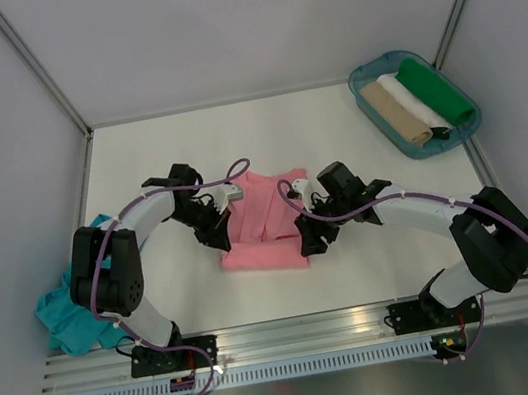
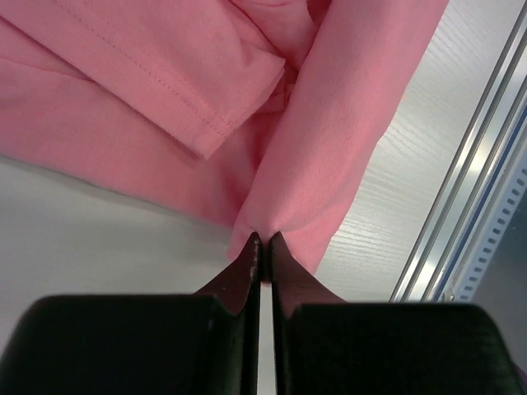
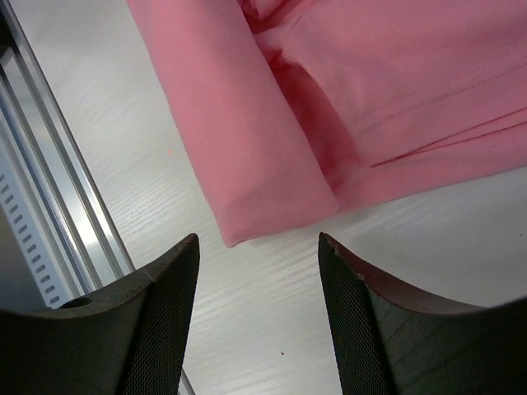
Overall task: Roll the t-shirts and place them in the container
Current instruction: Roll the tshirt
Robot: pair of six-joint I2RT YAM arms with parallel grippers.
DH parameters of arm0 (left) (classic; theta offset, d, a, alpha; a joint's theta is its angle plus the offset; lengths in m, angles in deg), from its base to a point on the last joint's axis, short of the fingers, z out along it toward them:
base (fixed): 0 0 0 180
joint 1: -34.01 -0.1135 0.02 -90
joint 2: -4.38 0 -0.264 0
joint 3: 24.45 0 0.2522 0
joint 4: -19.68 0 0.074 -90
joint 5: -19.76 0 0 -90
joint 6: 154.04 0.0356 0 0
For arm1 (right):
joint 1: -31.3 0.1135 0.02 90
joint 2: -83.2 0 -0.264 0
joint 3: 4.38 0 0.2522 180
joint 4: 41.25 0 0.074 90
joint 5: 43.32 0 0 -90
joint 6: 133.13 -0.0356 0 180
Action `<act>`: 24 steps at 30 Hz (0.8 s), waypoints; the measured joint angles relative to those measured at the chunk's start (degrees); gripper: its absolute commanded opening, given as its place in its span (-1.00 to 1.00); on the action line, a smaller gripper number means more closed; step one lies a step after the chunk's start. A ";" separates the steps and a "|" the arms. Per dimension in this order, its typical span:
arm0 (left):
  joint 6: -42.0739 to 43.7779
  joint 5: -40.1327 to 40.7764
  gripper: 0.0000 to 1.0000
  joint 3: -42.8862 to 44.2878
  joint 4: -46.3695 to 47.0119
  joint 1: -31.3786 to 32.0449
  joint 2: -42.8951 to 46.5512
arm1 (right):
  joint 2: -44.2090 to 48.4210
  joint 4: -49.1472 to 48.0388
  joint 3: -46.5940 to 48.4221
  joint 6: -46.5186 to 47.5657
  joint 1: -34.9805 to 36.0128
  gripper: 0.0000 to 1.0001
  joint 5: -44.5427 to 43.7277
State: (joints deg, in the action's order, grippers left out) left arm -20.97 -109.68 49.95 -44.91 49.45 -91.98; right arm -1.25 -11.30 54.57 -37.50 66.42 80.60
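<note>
A salmon-pink t-shirt [image 1: 269,225] lies partly folded at the table's middle, its near edge doubled into a thick fold [image 3: 247,140]. My left gripper [image 1: 218,238] is at the shirt's left near corner. In the left wrist view its jaws [image 2: 263,240] are shut, pinching a peak of pink cloth [image 2: 305,164]. My right gripper [image 1: 310,240] is at the right near corner. It stands open [image 3: 258,243] just short of the fold's corner, with only bare table between its fingers. A teal-blue t-shirt [image 1: 66,317] lies crumpled at the table's left edge, beside the left arm.
A blue-green tray [image 1: 361,71] at the back right holds three rolled cloths: beige, white and green. An aluminium rail [image 1: 306,327] runs along the near edge, in front of both grippers. White enclosure walls stand on the left, right and back.
</note>
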 measured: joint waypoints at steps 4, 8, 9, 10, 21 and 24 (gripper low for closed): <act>-0.37 -0.17 -0.87 0.90 0.24 0.00 -0.07 | 0.39 -2.71 -0.96 -2.86 0.00 0.31 0.11; -1.05 -0.02 -0.83 0.98 1.53 0.00 -1.42 | 0.31 -7.37 -1.90 -7.34 -0.02 0.32 -0.79; -1.22 0.02 -0.82 0.98 1.88 0.00 -1.66 | 0.13 -8.79 -2.27 -8.61 0.00 0.30 -1.09; -1.46 0.07 -0.79 0.98 2.25 0.00 -1.95 | -0.26 -9.97 -2.56 -9.68 -0.02 0.28 -1.40; -6.14 3.19 -0.60 0.94 8.48 0.02 -3.50 | -4.81 -12.81 -3.21 -13.11 -0.02 -0.01 -5.38; -7.72 5.73 -0.56 0.94 10.51 0.00 -3.50 | -5.68 -12.37 -3.23 -13.20 -0.02 0.00 -7.32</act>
State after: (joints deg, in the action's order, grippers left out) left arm -28.68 -103.95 50.89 -34.40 49.45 -95.48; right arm -6.93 -23.67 51.34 -50.70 66.39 73.27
